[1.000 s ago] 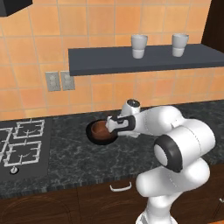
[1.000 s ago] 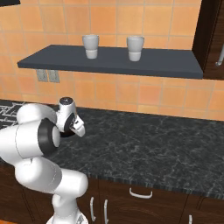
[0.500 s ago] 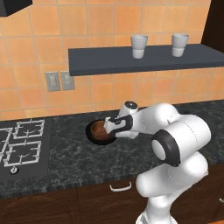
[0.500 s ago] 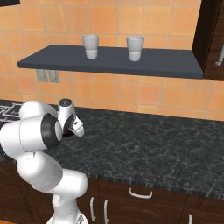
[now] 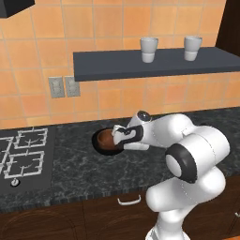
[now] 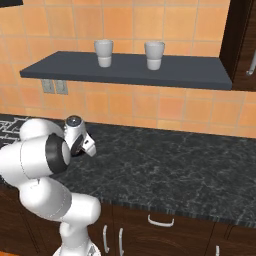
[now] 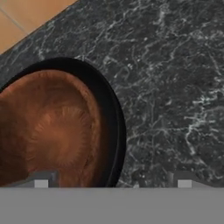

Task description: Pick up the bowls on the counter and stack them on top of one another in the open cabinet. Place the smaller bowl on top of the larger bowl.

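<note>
Cups [image 5: 149, 49] on open cabinet [image 5: 117, 66], well above stacked bowls [image 5: 106, 139].

I'm working in a kitchen. Orange wall tiles [image 5: 108, 28] run behind a dark speckled stone counter [image 5: 70, 173] set over brown wooden cupboards [image 6: 165, 235] with white handles [image 5: 129, 201]. A gas hob [image 5: 21, 157] is sunk into the counter at my left, and a pair of wall sockets [image 5: 63, 86] sits on the tiles above it. A slate-grey shelf [image 6: 130, 70] on the wall carries two white cups [image 6: 104, 53]. Two nested bowls [image 7: 65, 131], brown inside black, rest on the counter.
</note>
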Tool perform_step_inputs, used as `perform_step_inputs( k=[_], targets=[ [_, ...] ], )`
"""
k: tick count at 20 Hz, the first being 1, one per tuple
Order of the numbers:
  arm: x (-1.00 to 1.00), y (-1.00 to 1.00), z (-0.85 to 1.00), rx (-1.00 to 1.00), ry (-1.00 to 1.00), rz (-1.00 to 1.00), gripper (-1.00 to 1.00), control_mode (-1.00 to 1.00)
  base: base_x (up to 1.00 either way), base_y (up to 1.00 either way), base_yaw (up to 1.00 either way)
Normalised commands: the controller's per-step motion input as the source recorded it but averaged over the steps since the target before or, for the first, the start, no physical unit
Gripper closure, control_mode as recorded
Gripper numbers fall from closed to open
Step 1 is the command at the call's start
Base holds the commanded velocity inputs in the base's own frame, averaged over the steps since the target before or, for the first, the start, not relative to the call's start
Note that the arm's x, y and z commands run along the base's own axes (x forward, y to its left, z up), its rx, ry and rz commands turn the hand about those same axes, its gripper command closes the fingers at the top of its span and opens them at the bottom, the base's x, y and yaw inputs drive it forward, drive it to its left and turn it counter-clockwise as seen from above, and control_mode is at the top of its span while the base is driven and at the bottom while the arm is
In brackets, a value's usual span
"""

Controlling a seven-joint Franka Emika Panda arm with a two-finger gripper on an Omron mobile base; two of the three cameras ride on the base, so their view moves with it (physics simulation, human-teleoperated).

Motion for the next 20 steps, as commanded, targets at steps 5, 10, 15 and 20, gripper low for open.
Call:
perform_step_inputs(
  k=[5,10,15,20],
  targets=[
    [0.03,0.01,-0.6,-0.02,0.07,0.0,-1.0,-1.0,0.0,0.0,0.0],
    [0.15,0.06,-0.33,-0.01,0.02,0.0,1.0,-1.0,0.0,0.0,0.0],
    [0.01,0.0,0.0,0.0,0.0,0.0,1.0,-1.0,0.0,0.0,0.0],
    [-0.46,-0.09,0.16,0.05,-0.01,-0.07,1.0,-1.0,0.0,0.0,0.0]
  ],
)
